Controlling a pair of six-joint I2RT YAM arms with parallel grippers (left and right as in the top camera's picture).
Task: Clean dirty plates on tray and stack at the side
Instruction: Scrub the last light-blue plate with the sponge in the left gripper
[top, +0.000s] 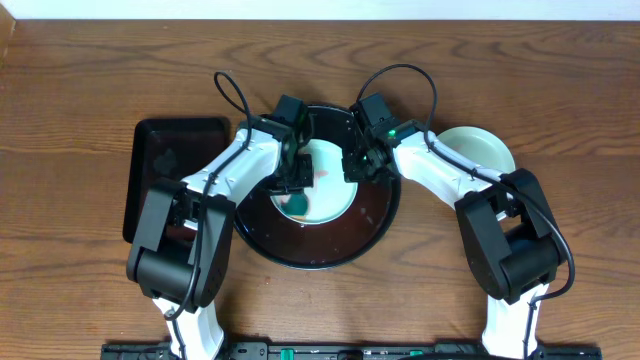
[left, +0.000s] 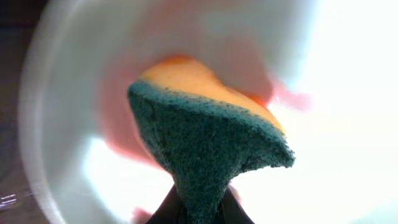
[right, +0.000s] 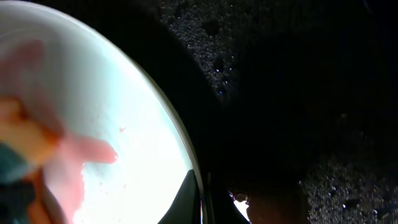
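A light aqua plate (top: 328, 196) with red sauce smears lies on the round black tray (top: 375, 228). My left gripper (top: 293, 183) is shut on a teal and yellow sponge (left: 205, 140) and presses it on the plate (left: 348, 124) over the red smear. My right gripper (top: 357, 167) is shut on the plate's right rim (right: 186, 146), one finger inside and one outside. The sauce shows at the left of the right wrist view. A second pale plate (top: 477, 150) lies on the wood tabletop to the right of the tray.
A smaller rectangular black tray (top: 168, 165) lies left of the round tray. The round tray's floor (right: 311, 93) carries water droplets. Brown wood tabletop (top: 80, 120) surrounds everything.
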